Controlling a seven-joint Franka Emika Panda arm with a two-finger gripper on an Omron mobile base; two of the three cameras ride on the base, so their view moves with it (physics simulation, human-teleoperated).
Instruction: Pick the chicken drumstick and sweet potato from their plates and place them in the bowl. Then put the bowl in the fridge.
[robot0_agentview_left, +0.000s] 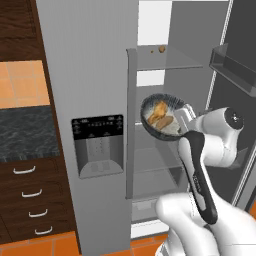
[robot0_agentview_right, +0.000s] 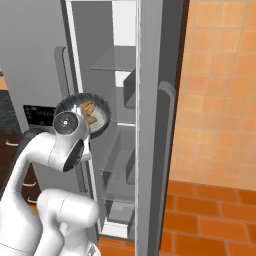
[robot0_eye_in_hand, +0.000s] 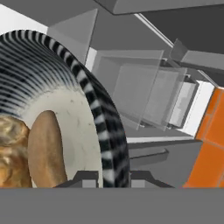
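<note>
The tool (robot0_eye_in_hand: 112, 177) clamps the rim of 1 bowl (robot0_agentview_left: 150, 107) carrying 1 chicken drumstick (robot0_agentview_left: 159, 108) and 1 sweet potato (robot0_agentview_left: 165, 121) before the open fridge (robot0_agentview_left: 95, 75).

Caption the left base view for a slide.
Arm lifts the bowl, holding drumstick and sweet potato, toward the open fridge.

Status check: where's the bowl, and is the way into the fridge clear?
Tool shut on bowl rim. Drumstick and sweet potato inside, bowl tilted, in front of the open fridge. Nothing seen in the way.
</note>
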